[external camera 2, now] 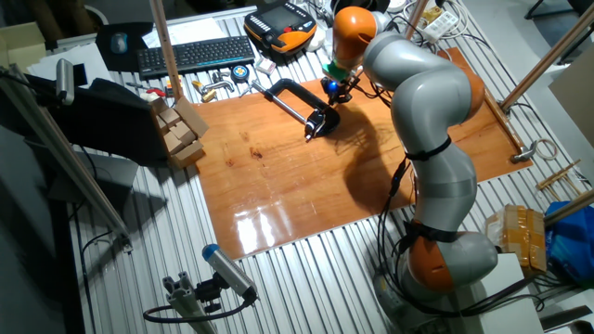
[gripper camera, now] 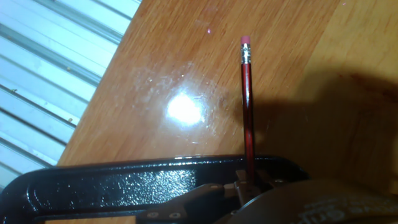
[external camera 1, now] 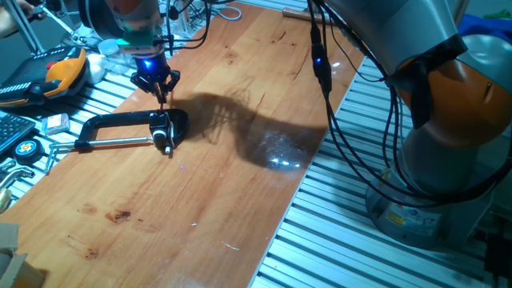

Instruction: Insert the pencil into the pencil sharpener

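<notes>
My gripper (external camera 1: 163,90) hangs over the far end of the black C-clamp (external camera 1: 120,126) and is shut on the red pencil (gripper camera: 247,106). In the hand view the fingers (gripper camera: 239,184) pinch one end of the pencil at the bottom edge. The eraser end (gripper camera: 245,41) points away from the hand, over the wooden board. The pencil sharpener (external camera 1: 163,138), a small black block with a pale silvery part, sits at the clamp's right end, just in front of the gripper. It also shows in the other fixed view (external camera 2: 315,125), below the gripper (external camera 2: 336,91). I cannot make it out in the hand view.
The clamp (gripper camera: 112,186) lies along the board's left part, its steel screw bar (external camera 1: 112,143) pointing left. Tools, a tape measure (external camera 1: 26,149) and an orange-black pendant (external camera 1: 56,74) crowd the slatted table beyond the board's left edge. Cables (external camera 1: 336,120) hang near the right edge.
</notes>
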